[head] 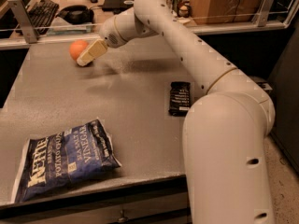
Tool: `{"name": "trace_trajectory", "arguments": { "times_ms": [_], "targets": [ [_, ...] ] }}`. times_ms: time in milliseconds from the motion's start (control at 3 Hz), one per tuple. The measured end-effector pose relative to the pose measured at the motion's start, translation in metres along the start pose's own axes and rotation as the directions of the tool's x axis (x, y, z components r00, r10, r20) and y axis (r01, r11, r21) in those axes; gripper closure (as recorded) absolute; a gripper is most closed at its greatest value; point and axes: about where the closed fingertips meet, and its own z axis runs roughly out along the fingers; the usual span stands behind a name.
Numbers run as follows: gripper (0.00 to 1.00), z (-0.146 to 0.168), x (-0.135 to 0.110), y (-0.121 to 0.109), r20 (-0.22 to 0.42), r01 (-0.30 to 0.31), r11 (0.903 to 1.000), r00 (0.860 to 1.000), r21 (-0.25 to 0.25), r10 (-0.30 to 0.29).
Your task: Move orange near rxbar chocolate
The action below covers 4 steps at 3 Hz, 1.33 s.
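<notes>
Orange (pixel 77 48) was found at the far left of the counter (pixel 140 125), resting on its surface. It sat well apart from the rxbar chocolate (pixel 180 98), which lay flat toward the right edge, close beside the robot's bulky lower arm (pixel 224 139).

The pincer (pixel 88 55) was at the orange's right side, angled down and to the left. Its tip overlapped the fruit's lower right edge in this view, but contact could not be confirmed. Whether the pincer was open or closed could not be determined. The orange did not appear lifted.

Judgement: the arm was stretched across the counter because the fruit sat at the corner farthest from the bar. The pincer's low, slanted attitude suited a side-on approach to a round object liable to roll. The task was assessed as early stage, with no grasp established and the transfer not begun.

A blue chip bag (pixel 65 160) lay at the near left, off the direct line between orange and bar, and was judged unlikely to obstruct.
</notes>
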Motion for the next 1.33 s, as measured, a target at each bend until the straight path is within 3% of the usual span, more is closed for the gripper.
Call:
{"name": "trace_trajectory", "arguments": {
  "times_ms": [333,667,1000,1333],
  "targets": [
    [0.00,0.020,0.008,0.007,-0.024,-0.029,0.9989,0.999,-0.038,0.028],
    [0.17,0.032,0.012,0.011,-0.037,-0.045,0.9973,0.998,-0.059,0.043],
    [0.49,0.040,0.010,0.014,-0.036,-0.050,0.9958,0.998,-0.077,0.047],
    [0.72,0.039,0.011,0.014,-0.035,-0.055,0.9956,0.998,-0.077,0.052]
  ]
}}
